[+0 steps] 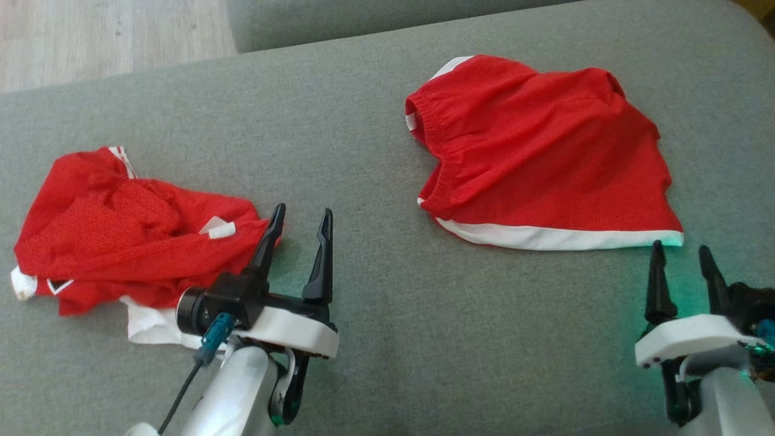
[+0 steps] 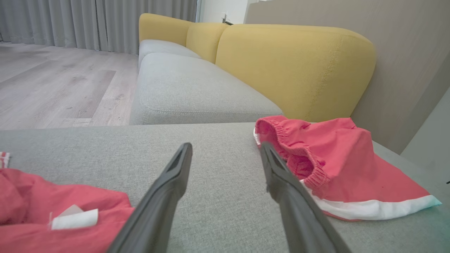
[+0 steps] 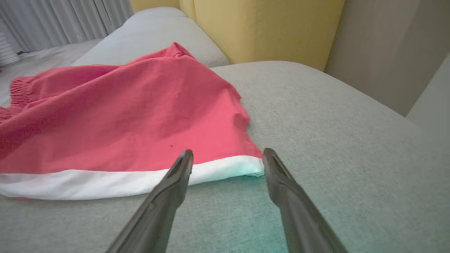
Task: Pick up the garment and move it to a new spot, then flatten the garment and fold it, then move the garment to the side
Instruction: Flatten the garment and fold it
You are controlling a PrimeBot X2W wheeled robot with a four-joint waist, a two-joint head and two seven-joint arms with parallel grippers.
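Observation:
A pair of red shorts (image 1: 545, 157) with a white hem lies loosely spread on the grey cushion (image 1: 375, 339), right of centre. In the right wrist view the shorts (image 3: 123, 116) have their white hem corner just past the fingertips of my right gripper (image 3: 228, 152). That right gripper (image 1: 680, 247) stands open and empty just short of the hem's right corner. A second red garment (image 1: 121, 230), crumpled, with white trim and a white label, lies at the left. My left gripper (image 1: 303, 212) is open and empty at its right edge, one finger against the cloth. The left wrist view shows the left gripper (image 2: 225, 146) between the crumpled garment (image 2: 52, 200) and the shorts (image 2: 344, 165).
Another grey seat cushion (image 2: 197, 88) with yellow backrests (image 2: 299, 66) continues beyond the one I work on. Wooden floor (image 1: 91, 36) lies past the cushion's far left edge. Bare cushion stretches between the two garments.

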